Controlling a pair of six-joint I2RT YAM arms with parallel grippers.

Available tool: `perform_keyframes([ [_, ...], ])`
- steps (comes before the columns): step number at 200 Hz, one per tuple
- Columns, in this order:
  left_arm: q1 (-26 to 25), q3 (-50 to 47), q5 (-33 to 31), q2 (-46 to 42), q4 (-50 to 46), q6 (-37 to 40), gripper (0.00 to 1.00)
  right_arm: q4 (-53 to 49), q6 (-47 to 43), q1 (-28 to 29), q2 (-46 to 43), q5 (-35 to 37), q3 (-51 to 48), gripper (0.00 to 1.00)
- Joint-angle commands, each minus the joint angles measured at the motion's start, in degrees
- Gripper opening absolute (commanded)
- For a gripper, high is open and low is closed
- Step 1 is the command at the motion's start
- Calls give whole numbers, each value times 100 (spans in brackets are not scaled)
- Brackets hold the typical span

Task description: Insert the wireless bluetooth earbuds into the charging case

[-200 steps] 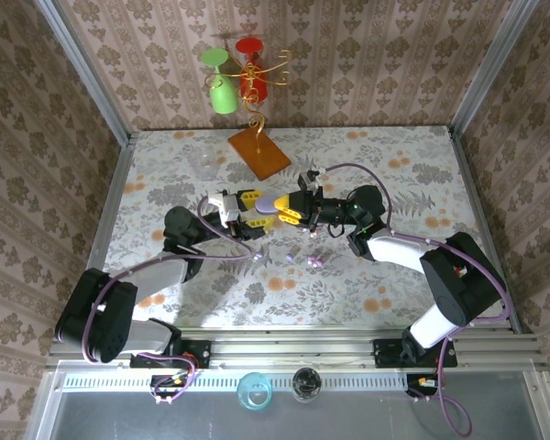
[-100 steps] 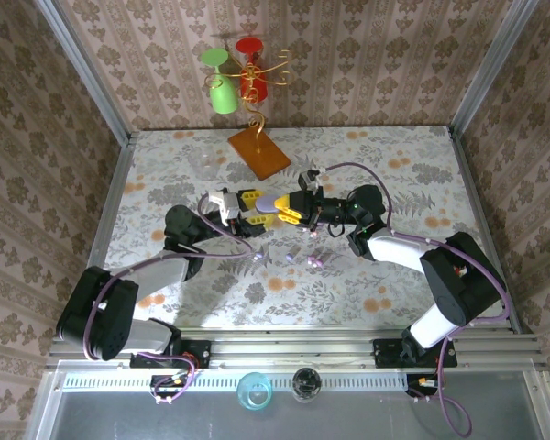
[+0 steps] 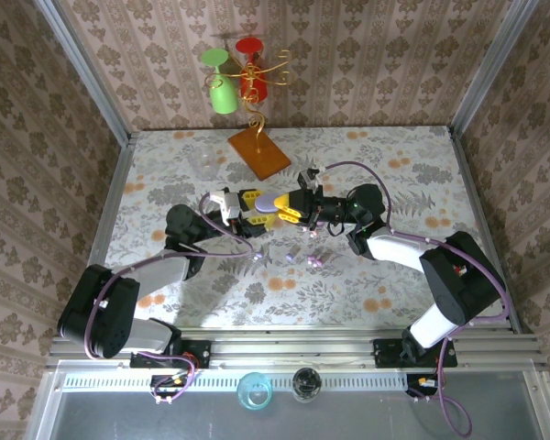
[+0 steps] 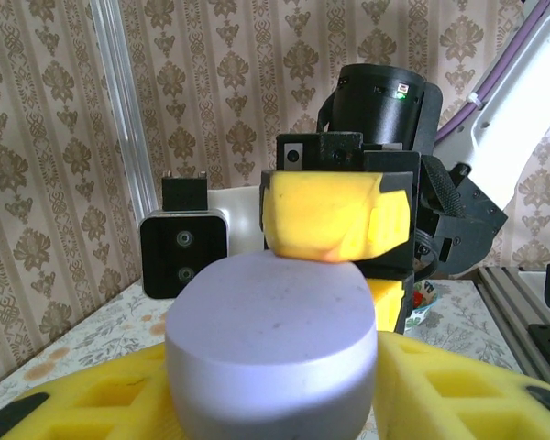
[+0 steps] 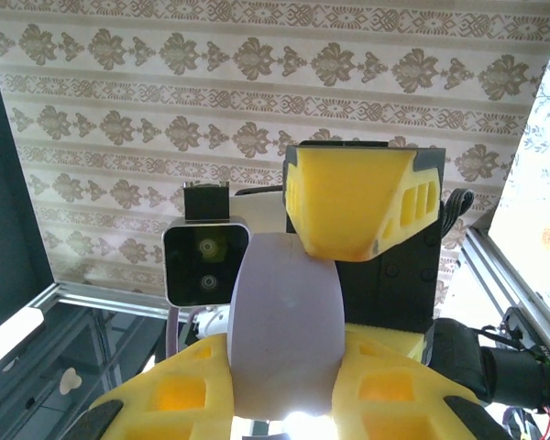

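A lilac pebble-shaped charging case (image 3: 269, 203) hangs above the table's middle, held by my right gripper only. My left gripper (image 3: 255, 203) is part open around its wide body (image 4: 270, 312), with yellow fingers (image 4: 92, 403) on either side. My right gripper (image 3: 291, 210) is shut on the case's other end (image 5: 280, 312), one yellow finger (image 4: 335, 215) lying on its top. The case's lid looks closed. Tiny lilac and pink earbuds (image 3: 290, 258) lie loose on the floral table below the grippers, another (image 3: 257, 259) to the left and one (image 3: 314, 263) to the right.
An orange stand (image 3: 258, 152) with a green glass (image 3: 223, 93) and a red glass (image 3: 250, 81) is at the back. A clear cup (image 3: 203, 161) stands back left. A blue cup (image 3: 254, 390) and a dark one (image 3: 305, 384) sit below the front rail.
Both grippers and the case between them have stayed in place. Both grippers' openings are unchanged.
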Motion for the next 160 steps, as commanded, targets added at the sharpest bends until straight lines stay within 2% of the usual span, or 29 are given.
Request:
perform_keyframes([
  [1,-53,217,166,-48,202,-70,51,245,-67,39,124,16,185,0],
  [46,-53,220,204,-45,193,-85,47,253,-67,34,171,10,205,0],
  [73,-53,176,177,-2,198,-54,53,292,-57,34,88,9,205,0],
  [160,-6,79,83,43,212,-22,55,274,-148,25,-60,40,161,0],
])
